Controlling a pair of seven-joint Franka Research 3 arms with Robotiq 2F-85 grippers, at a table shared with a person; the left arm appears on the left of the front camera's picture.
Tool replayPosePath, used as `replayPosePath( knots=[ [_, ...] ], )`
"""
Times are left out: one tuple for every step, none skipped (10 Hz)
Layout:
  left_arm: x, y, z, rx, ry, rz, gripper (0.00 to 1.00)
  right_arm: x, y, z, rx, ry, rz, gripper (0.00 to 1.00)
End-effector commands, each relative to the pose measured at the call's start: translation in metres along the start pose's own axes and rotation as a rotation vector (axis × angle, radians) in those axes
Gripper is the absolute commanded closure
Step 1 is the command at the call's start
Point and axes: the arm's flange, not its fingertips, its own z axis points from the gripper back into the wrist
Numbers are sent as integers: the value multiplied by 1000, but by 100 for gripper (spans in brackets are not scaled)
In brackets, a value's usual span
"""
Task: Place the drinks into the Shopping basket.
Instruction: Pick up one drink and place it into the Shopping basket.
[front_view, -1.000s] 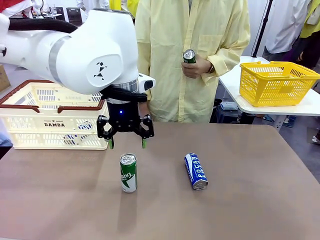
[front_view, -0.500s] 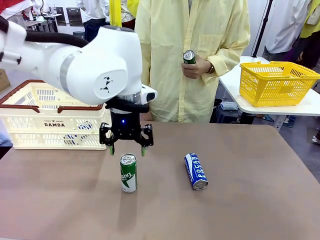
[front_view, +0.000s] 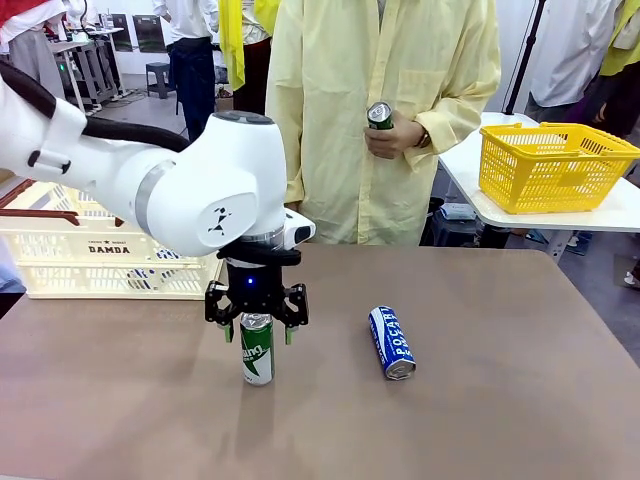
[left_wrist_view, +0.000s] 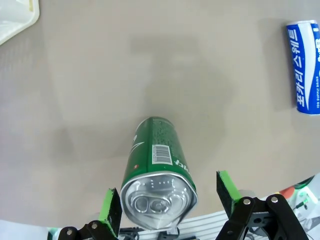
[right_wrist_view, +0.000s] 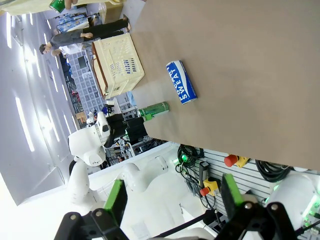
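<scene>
left gripper (front_view: 257, 336) wide open, straddling top of upright green can (front_view: 257, 358) on table (front_view: 500, 400), blue can (front_view: 391, 342) lying just right, Shopping basket (front_view: 110, 262) far-left, right gripper (right_wrist_view: 172, 197) wide open too

1 green can (front_view: 257, 352) stands upright mid-table, 1 blue Pocari can (front_view: 391, 342) lies on its side at its 3 o'clock, and the cream slotted Shopping basket (front_view: 70, 270) sits at 10 o'clock.

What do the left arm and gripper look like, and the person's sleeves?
The left arm is a glossy white rounded shell with a grey band, a small black logo and a black cable along it. The left gripper is black with green pads and a blue light. The person's sleeves are pale yellow.
</scene>
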Motion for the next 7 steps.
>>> replayPosePath(
  knots=[
    [-1,4,-9,3,-21,-2,0,-3,1,0,-1,4,-4,0],
    [0,6,-11,2,-19,4,0,-3,1,0,-1,4,-4,0],
    [0,6,-11,3,-22,10,0,-3,1,0,-1,4,-4,0],
    [1,6,-11,5,-25,10,0,-3,1,0,-1,4,-4,0],
    [1,6,-12,3,-27,7,0,-3,1,0,-1,4,-4,0],
    [2,5,-13,8,-27,12,0,-3,1,0,-1,4,-4,0],
    [2,4,-14,13,-32,22,15,-3,1,0,-1,4,-4,0]
  ],
)
